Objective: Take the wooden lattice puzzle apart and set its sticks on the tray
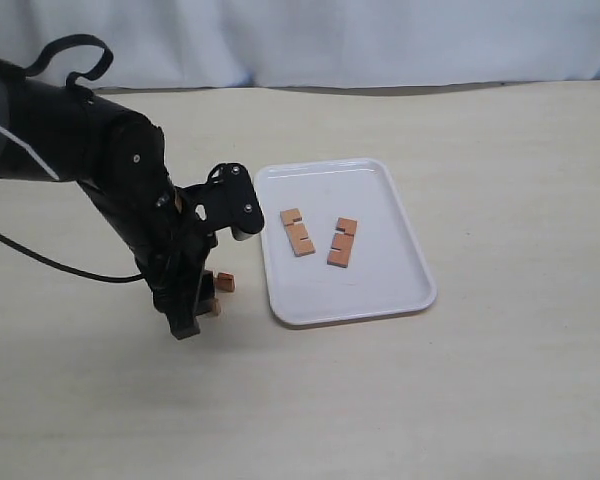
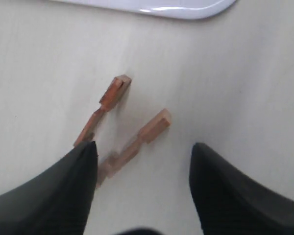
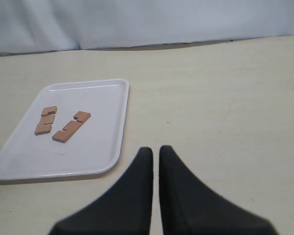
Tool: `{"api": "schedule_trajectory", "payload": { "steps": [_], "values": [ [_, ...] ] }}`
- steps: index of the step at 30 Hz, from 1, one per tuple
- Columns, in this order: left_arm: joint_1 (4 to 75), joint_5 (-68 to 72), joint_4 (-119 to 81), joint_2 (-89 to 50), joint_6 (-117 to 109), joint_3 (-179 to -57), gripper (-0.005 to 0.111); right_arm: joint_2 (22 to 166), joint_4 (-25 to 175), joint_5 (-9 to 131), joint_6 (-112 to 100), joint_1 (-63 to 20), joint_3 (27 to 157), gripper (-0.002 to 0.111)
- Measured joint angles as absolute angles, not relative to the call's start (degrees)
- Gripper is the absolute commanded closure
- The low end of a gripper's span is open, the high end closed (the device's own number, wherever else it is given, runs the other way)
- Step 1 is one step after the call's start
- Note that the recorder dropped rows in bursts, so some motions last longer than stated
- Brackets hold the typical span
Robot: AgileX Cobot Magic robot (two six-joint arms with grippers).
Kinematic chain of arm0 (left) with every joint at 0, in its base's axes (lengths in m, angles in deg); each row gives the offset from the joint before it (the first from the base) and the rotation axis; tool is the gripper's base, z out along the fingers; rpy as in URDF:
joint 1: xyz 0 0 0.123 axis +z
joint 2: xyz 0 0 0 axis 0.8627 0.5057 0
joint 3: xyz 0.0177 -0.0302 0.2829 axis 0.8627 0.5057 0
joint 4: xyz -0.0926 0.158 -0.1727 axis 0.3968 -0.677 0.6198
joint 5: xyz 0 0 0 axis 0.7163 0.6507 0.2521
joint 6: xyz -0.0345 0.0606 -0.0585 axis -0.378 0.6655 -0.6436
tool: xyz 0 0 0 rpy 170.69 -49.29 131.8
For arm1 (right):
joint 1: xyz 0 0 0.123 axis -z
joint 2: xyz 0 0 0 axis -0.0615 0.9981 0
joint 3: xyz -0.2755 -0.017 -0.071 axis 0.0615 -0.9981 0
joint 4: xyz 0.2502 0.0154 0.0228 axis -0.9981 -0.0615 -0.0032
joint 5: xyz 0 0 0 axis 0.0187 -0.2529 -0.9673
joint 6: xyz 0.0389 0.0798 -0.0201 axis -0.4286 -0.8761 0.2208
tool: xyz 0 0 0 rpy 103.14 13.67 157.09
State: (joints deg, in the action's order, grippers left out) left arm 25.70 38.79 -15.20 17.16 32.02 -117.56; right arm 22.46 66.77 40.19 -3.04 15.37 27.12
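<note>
Two reddish-brown notched sticks (image 1: 297, 231) (image 1: 342, 242) lie flat on the white tray (image 1: 400, 290), also seen as sticks (image 3: 45, 120) (image 3: 71, 126) on the tray (image 3: 88, 156) in the right wrist view. Two more sticks (image 2: 103, 108) (image 2: 137, 142) lie apart on the table just left of the tray, one visible as a stick (image 1: 224, 282) in the exterior view. My left gripper (image 2: 143, 149) hangs open over them, one finger next to the nearer stick. My right gripper (image 3: 156, 152) is shut and holds nothing; it is out of the exterior view. No assembled lattice shows.
The beige table (image 1: 500, 380) spreads around the tray. A pale cloth backdrop (image 1: 380, 40) runs along the far edge. The left arm's black cable (image 1: 40, 260) trails over the table at the left.
</note>
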Motion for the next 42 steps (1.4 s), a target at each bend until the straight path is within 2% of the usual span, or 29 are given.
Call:
{"api": "schedule_trajectory", "payload": {
  "steps": [15, 17, 19, 22, 23, 37, 42],
  "values": [
    [25.70, 38.47, -15.20, 20.71, 33.71, -117.56, 0.053, 22.46, 66.77, 40.19, -3.04, 15.37, 27.12, 0.104],
    [25.70, 38.47, -15.20, 21.78, 33.71, -117.56, 0.060, 22.46, 66.77, 40.19, -3.04, 15.37, 27.12, 0.104],
    [25.70, 38.00, -15.20, 22.09, 33.71, -117.56, 0.074, 22.46, 66.77, 40.19, -3.04, 15.37, 27.12, 0.104],
    [25.70, 36.49, -15.31, 22.18, 33.71, -117.56, 0.103, 22.46, 66.77, 40.19, -3.04, 15.37, 27.12, 0.104],
    [25.70, 36.24, -15.42, 22.18, 33.71, -117.56, 0.107, 22.46, 66.77, 40.19, -3.04, 15.37, 27.12, 0.104],
    [25.70, 39.21, -16.66, 20.24, 32.02, -117.56, 0.107, 22.46, 66.77, 40.19, -3.04, 15.37, 27.12, 0.104],
    [28.58, 40.61, -16.45, 17.76, 30.59, -117.56, 0.107, 22.46, 66.77, 40.19, -3.04, 15.37, 27.12, 0.104]
  ]
}}
